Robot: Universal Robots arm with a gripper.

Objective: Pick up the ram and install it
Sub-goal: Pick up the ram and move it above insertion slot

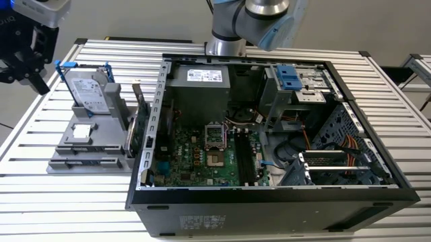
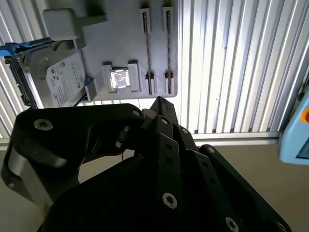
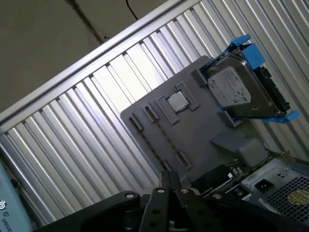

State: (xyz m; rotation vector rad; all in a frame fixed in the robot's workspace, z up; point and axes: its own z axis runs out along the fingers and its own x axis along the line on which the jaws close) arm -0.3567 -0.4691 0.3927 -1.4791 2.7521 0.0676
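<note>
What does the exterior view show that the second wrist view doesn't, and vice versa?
Exterior view: the open black computer case with its green motherboard. Second wrist view: a light-blue device beyond the slatted metal table. Both: the black end effector, grey fixture plate, silver hard drive with blue rails, small square silver chip, and that table.

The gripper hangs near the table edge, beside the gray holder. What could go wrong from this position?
1. The gripper is close to the hard drive, which stands tall in the gray holder. A sideways move toward the computer case could clip its blue rails.
2. The thin memory sticks in the holder stand edge-on and close together, so the wrong one might be gripped.
3. Cables lie near the memory slots and could snag.
</note>
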